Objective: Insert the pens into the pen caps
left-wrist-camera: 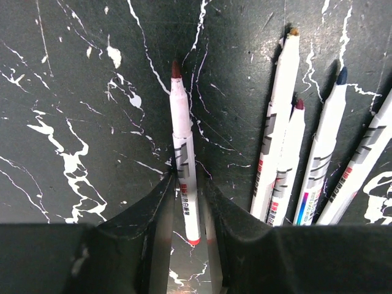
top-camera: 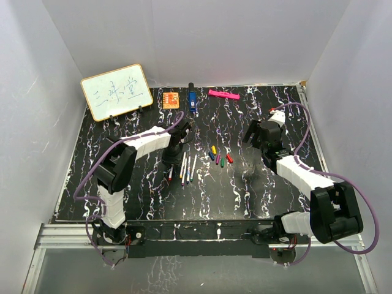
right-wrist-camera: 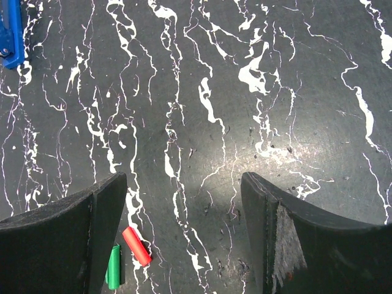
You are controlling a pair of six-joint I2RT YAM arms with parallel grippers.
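A white pen with a dark red tip lies on the black marbled table. Its red tail end sits between the fingers of my left gripper, which is closing on it at table level. Several more white pens lie side by side just to the right. From above, the left gripper is down beside the row of pens. The small coloured pen caps lie loose in the middle. My right gripper hangs open over bare table. A red cap and a green cap lie by its left finger.
Along the back edge stand a small whiteboard, an orange square block, a chunky blue object and a pink marker. White walls close in the table on three sides.
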